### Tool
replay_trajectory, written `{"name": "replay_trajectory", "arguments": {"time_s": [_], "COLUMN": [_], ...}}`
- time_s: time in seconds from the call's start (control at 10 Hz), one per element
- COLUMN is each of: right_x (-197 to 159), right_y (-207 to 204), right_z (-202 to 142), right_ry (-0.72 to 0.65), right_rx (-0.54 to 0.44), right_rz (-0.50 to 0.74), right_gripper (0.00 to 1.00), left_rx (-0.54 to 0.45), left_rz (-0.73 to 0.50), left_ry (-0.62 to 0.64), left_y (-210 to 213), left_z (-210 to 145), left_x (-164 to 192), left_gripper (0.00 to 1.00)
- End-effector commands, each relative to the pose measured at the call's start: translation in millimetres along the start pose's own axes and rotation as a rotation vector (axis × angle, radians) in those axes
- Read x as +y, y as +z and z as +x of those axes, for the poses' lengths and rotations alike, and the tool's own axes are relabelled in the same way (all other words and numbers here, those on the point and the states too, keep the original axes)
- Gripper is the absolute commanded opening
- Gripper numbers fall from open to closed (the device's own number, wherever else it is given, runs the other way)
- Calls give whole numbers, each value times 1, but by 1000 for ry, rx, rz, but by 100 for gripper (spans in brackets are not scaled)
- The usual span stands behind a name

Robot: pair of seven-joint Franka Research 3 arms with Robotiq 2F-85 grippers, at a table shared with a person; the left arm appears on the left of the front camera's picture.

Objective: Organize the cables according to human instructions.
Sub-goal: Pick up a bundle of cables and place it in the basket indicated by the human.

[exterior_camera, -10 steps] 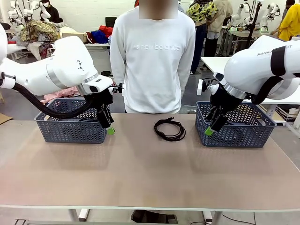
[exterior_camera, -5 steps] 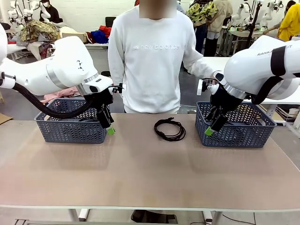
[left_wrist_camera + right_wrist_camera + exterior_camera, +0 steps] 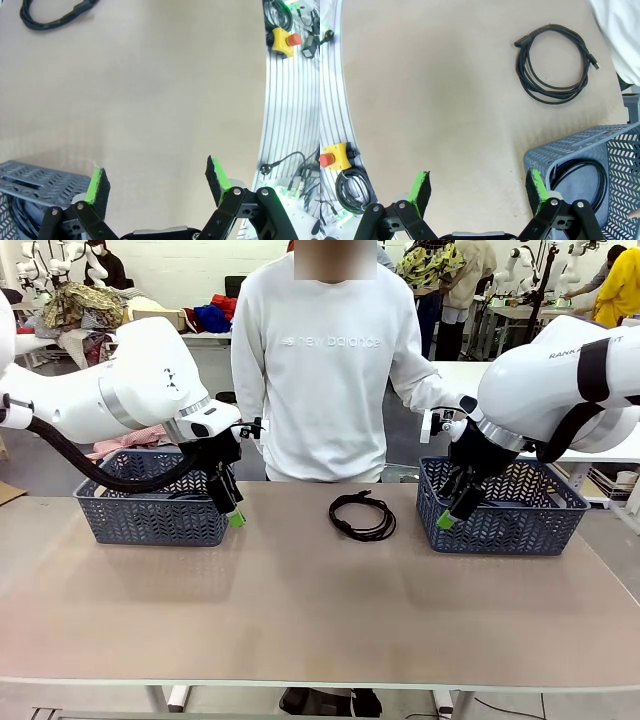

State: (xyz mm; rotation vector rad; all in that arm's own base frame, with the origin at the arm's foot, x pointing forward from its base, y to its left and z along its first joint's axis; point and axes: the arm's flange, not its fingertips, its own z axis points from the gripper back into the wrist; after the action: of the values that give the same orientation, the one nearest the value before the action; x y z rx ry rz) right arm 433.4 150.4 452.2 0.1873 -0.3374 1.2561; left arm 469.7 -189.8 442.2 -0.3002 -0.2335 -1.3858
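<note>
Two tools over the surface, one loose cable between them

Left tool (image 3: 232,510): jaws spread, nothing between the pads, hanging at the inner corner of the left basket (image 3: 150,510); in its wrist view bare surface (image 3: 300,620) lies open ahead of the fingers, with the surface's near edge off to one side. Right tool (image 3: 450,512): jaws spread, nothing held, hanging at the inner front wall of the right basket (image 3: 520,520); in its wrist view that basket's corner sits just beside one fingertip, with a second coiled cable (image 3: 582,182) inside it. The loose coiled cable (image 3: 362,516) lies flat on the surface between the two tools, nearer the right one, with clear surface around it; a person's hand (image 3: 440,410) reaches toward the right arm.
</note>
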Motion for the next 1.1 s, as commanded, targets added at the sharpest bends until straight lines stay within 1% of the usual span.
{"name": "replay_trajectory", "arguments": {"time_s": [0.0,0.3,0.4,0.6,0.8,1.0], "right_x": [0,0,-5,-12,-21,-32], "right_y": [2,0,-3,-16,-32,-50], "right_z": [2,0,14,53,87,118], "right_ry": [-10,0,-93,-186,-307,-403], "right_rx": [10,0,37,123,159,191], "right_rz": [-9,0,9,13,-4,-51], "right_gripper": [100,100,100,100,100,100], "left_rx": [-2,-2,-2,-2,-2,-2], "left_rz": [2,2,2,2,2,2], "left_ry": [3,3,3,3,3,3], "left_y": [1,1,1,1,1,1], "left_z": [-1,-1,-1,-1,-1,-1], "left_x": [0,0,0,0,0,0], "left_gripper": [100,100,100,100,100,100]}}
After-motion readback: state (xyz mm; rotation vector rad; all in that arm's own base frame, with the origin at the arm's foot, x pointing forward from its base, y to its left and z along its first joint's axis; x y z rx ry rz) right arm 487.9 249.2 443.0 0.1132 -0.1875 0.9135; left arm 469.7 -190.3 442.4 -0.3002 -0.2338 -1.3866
